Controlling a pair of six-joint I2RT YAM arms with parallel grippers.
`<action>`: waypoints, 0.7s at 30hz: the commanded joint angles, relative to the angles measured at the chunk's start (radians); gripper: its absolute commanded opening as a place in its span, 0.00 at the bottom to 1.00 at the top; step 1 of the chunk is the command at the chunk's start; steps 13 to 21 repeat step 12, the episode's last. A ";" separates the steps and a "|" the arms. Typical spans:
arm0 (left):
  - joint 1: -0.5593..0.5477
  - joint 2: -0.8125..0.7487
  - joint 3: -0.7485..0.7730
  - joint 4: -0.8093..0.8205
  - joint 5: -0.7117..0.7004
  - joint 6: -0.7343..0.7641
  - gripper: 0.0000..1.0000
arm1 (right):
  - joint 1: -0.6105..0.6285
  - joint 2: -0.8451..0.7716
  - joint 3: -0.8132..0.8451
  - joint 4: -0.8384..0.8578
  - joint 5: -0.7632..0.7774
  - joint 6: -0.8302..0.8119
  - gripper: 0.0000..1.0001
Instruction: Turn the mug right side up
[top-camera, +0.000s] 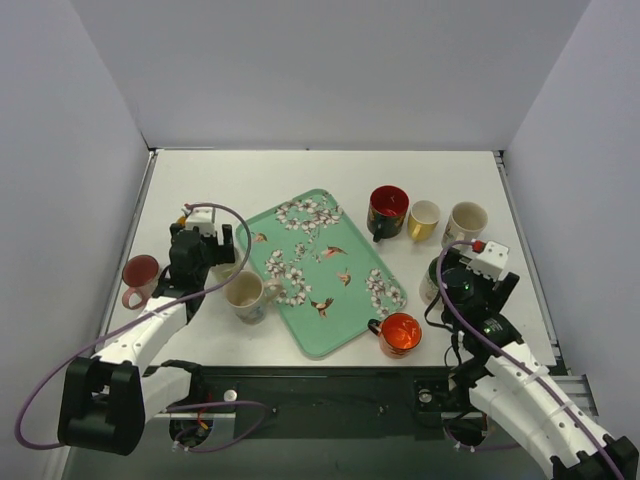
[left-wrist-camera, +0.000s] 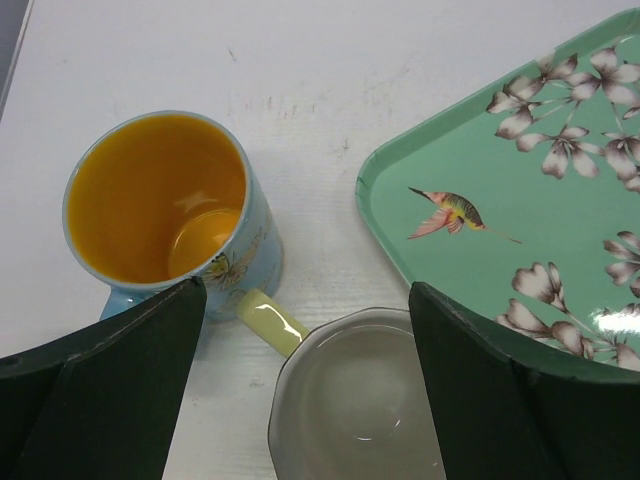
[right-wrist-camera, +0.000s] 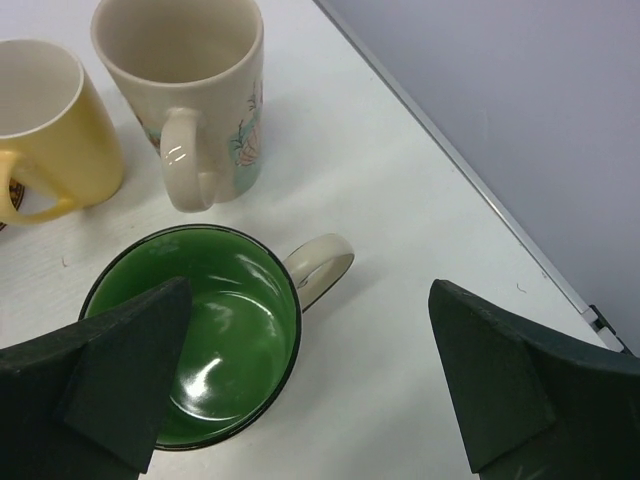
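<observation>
A cream mug stands mouth up beside the tray's left edge. In the left wrist view the cream mug sits low between my fingers with its pale yellow handle toward a blue mug with an orange inside, also mouth up. My left gripper is open and holds nothing. My right gripper is open over a green-lined mug that stands upright, its left finger above the rim and nothing gripped.
A green flowered tray lies mid-table. Around it stand a pink mug, a dark red mug, a yellow mug, a cream printed mug and a red mug. Walls enclose the table.
</observation>
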 joint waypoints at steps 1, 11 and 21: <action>0.011 -0.025 -0.013 0.057 -0.036 -0.014 0.94 | -0.006 0.016 0.018 0.021 -0.030 -0.019 1.00; 0.017 -0.019 -0.016 0.048 -0.010 -0.011 0.93 | -0.006 -0.002 0.016 0.015 -0.032 -0.019 0.99; 0.019 -0.016 -0.014 0.046 -0.010 -0.011 0.93 | -0.006 0.000 0.016 0.015 -0.032 -0.017 0.99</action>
